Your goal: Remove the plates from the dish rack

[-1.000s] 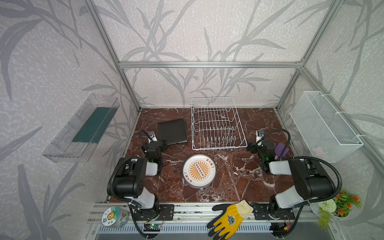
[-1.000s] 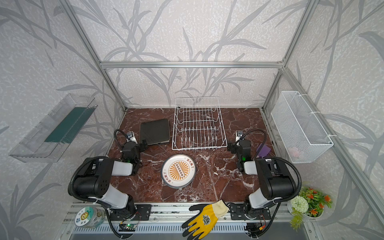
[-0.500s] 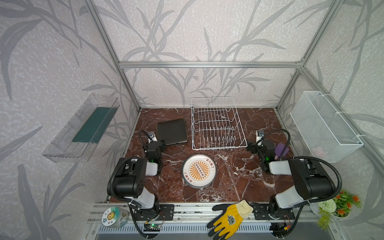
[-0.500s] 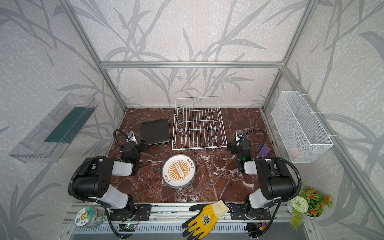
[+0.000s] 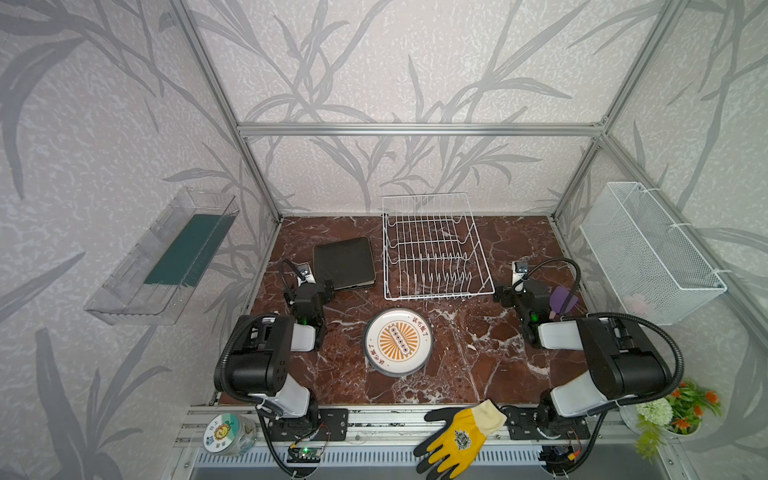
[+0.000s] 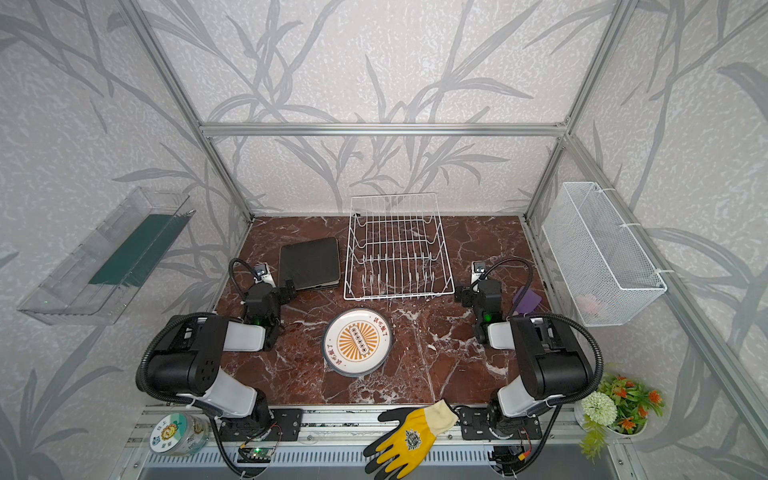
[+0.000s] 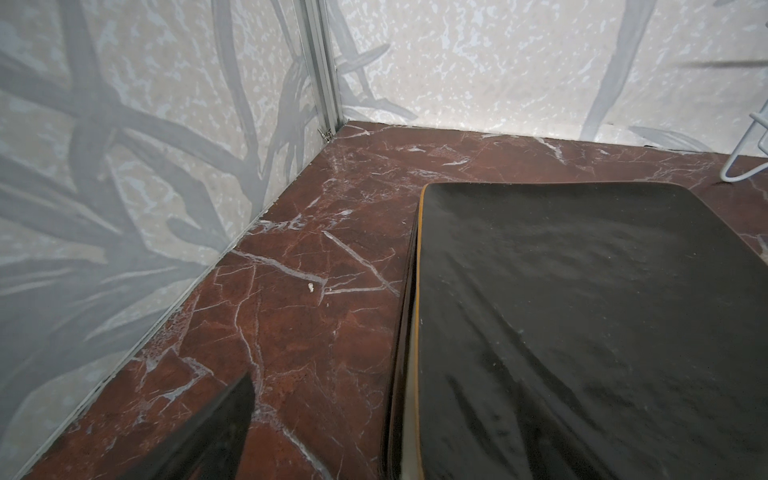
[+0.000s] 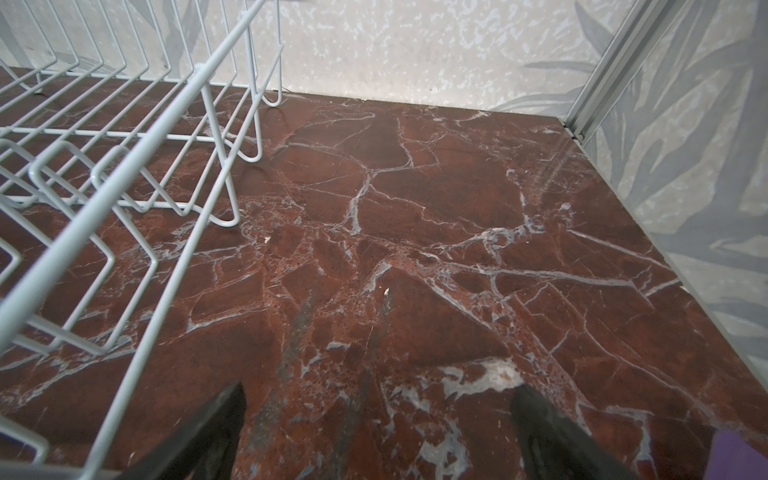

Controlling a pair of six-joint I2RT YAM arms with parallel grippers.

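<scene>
Writing first: round plates [image 5: 399, 341] carry an orange sunburst face with red characters on the white band at 1 and 8 o'clock, too small to read. A row of small rings crosses the sunburst, running between about 10 and 4 o'clock. Jar [image 5: 224, 432] on the front rail at 7 o'clock has a lid label with a cartoon flower and characters, not legible. Glove [image 5: 457, 434] lies at 6 o'clock on the rail, with an unreadable badge on its back, fingers toward 7 and cuff toward 1. Rack [image 5: 434, 249] stands at 12 o'clock against the back wall, long axis 12 to 6, with prong rows in its near half. Round plates sit face up in a stack on the marble at mid-table, just off the rack's 6 o'clock end; count not clear. Square plates [image 5: 344, 263] lie stacked flat at 10 o'clock, black backs up and just beside the rack, with sides turned slightly off its axis. Cream-orange edges show in the left wrist view [image 7: 582, 332]. Left gripper [image 5: 311, 291] is at the stack's near corner, aimed toward 12. One finger [image 7: 216, 432] shows far out to the side, bare marble between it and the stack, its mate lost against the black; jaws read as apart, holding nothing. Right gripper [image 5: 523, 293] is at 3 o'clock beside the rack's near corner, fingers [image 8: 208, 432] spread wide over bare marble.
</scene>
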